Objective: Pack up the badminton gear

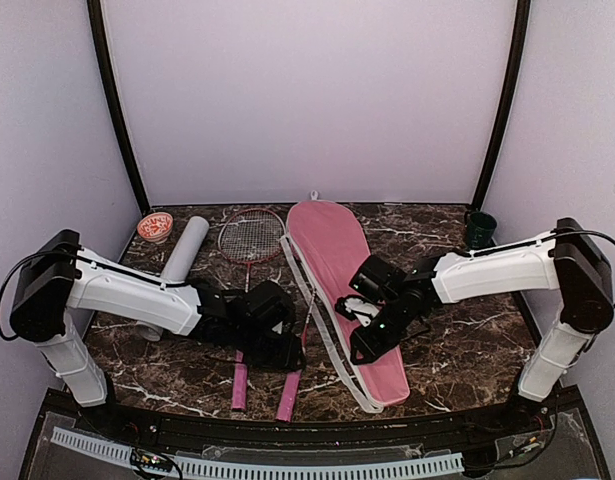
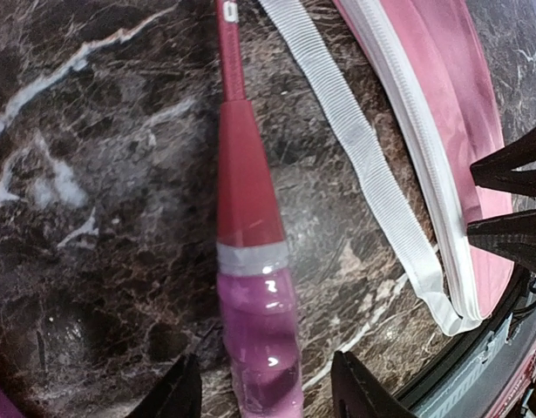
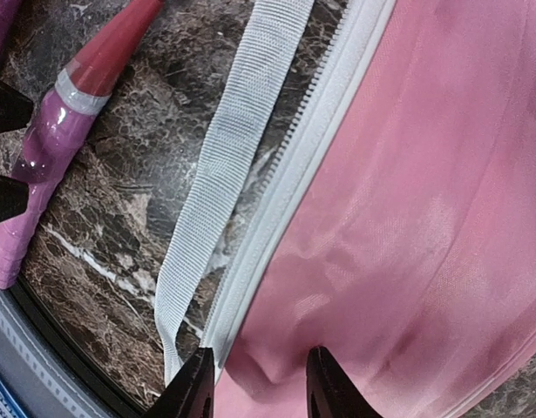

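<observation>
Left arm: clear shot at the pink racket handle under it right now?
Probably yes. The left tool straddles the handle, jaws open, nothing over it; the white strap lies apart alongside.

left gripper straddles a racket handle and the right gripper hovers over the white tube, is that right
Not the white tube: the right wrist view shows the right gripper over the pink cover. The left gripper does straddle a racket handle.

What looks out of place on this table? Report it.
The white strap trails loose across the marble table, lying between the pink cover and a racket handle, where it might snag. Nothing looks spilled or damaged.
</observation>
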`<act>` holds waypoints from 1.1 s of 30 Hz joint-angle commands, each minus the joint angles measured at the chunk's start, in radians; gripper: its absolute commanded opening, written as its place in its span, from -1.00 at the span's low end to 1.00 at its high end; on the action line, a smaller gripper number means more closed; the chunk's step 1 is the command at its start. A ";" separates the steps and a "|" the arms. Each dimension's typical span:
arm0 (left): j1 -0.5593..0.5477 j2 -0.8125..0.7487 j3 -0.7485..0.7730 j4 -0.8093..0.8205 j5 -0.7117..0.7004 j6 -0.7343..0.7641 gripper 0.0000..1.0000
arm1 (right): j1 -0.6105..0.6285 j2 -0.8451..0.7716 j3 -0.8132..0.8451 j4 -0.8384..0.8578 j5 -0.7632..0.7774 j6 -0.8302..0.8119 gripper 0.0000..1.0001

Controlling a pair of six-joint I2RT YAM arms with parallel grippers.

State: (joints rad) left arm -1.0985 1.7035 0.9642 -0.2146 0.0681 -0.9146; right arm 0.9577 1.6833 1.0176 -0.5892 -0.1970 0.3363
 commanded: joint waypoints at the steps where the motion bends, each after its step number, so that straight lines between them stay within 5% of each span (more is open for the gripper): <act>1: -0.015 -0.015 -0.033 0.004 -0.009 -0.064 0.04 | 0.015 0.006 -0.009 0.015 0.008 0.027 -0.28; 33: -0.039 -0.064 -0.114 0.066 -0.051 -0.144 0.00 | 0.164 0.114 0.193 -0.138 0.321 0.130 -0.24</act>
State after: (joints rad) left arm -1.1328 1.6924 0.8875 -0.1360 0.0479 -1.0378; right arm 1.1149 1.7626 1.1931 -0.7010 0.0799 0.4610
